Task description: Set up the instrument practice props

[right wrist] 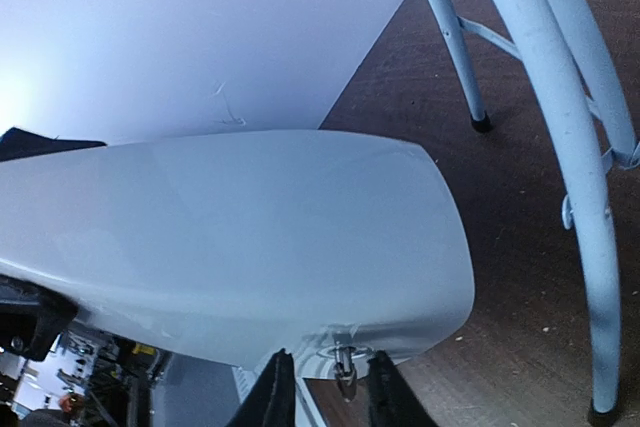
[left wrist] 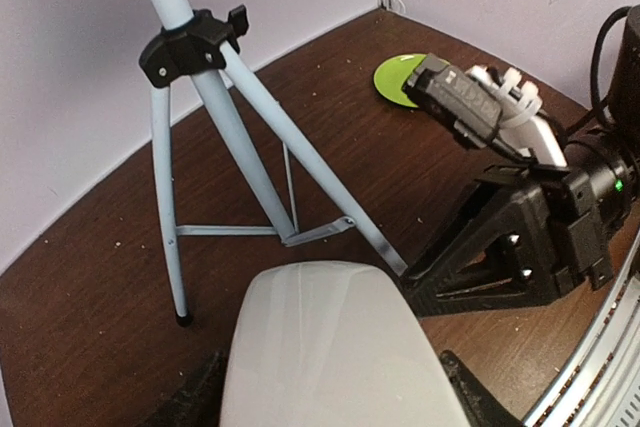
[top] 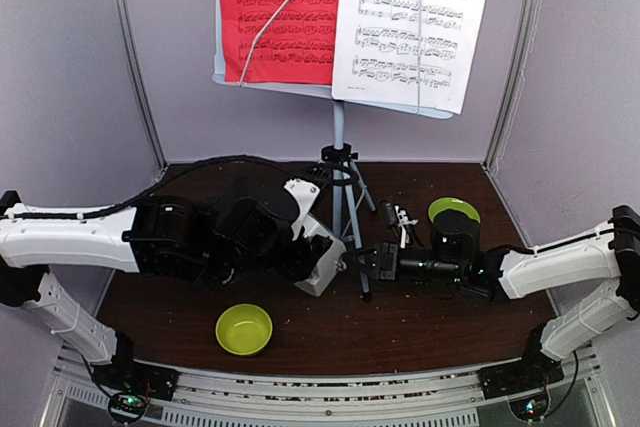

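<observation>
The pale music stand point(top: 339, 142) stands on tripod legs point(left wrist: 215, 112) at the back middle. It holds a red sheet point(top: 280, 12) and a white sheet point(top: 415, 17) of printed music. My left gripper point(top: 312, 252) is shut on the pale-grey metronome point(top: 327, 259), which fills the lower left wrist view point(left wrist: 325, 347) and tilts well above the table. My right gripper point(top: 363, 262) is at the metronome's right side. In the right wrist view its fingers point(right wrist: 275, 392) stand slightly apart either side of a small metal key point(right wrist: 343, 367) under the metronome's body point(right wrist: 230, 247).
A lime-green bowl point(top: 244, 328) sits at the front, left of centre. A flat green plate point(top: 453, 210) lies behind the right arm and shows in the left wrist view point(left wrist: 398, 77). The stand's front leg point(right wrist: 570, 147) runs close beside both grippers. Booth walls close the back and sides.
</observation>
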Robot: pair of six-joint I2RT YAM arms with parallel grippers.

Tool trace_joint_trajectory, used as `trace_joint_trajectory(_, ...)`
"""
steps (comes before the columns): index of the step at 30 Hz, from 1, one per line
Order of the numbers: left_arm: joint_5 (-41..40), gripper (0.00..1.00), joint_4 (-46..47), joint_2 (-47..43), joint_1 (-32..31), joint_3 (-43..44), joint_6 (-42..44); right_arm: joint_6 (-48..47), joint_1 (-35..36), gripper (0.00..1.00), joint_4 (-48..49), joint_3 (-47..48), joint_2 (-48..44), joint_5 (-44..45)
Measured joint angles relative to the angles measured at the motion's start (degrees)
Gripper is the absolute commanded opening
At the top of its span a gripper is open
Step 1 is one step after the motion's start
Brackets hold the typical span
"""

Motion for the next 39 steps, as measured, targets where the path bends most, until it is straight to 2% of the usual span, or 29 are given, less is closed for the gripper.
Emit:
trace_joint_trajectory(5,4.1,0.0,-0.9,1.7,2.5,0.0,-2.7,-6.7,-0.1,0.53,-9.1,0.0,-5.5,0.8)
trace_joint_trajectory(12,10.8,0.01,-3.2,4.9,5.4,0.0,-5.2,-12.3,-0.1,0.73,-18.7,-0.4,-11.8,1.9)
trace_joint_trajectory(17,16.3,0.03,-3.1,7.3,7.0,0.0,-4.4,-14.8,-0.1,0.98,-23.7,-0.2,-16.0,3.8)
trace_joint_trajectory(27,25.7,0.13,-3.2,12.3,9.8,0.0,1.2,-16.5,-0.5,1.0,-32.0,1.5,-18.8,8.3)
trace_joint_trajectory(29,26.9,0.19,-3.2,12.9,10.1,0.0,2.3,-16.6,-0.6,1.0,-33.0,2.0,-19.1,8.8)
trace_joint_trajectory(31,27.8,0.29,-2.9,13.4,10.3,0.0,3.2,-16.8,-0.7,1.0,-33.9,2.4,-19.4,9.2)
trace_joint_trajectory(37,30.9,0.76,-1.7,13.6,10.8,0.0,4.5,-17.9,-0.9,1.0,-38.2,7.0,-18.7,9.4)
trace_joint_trajectory(39,31.6,0.87,-0.8,13.3,10.9,-0.6,4.5,-18.1,-0.9,1.0,-38.6,8.8,-17.8,9.4)
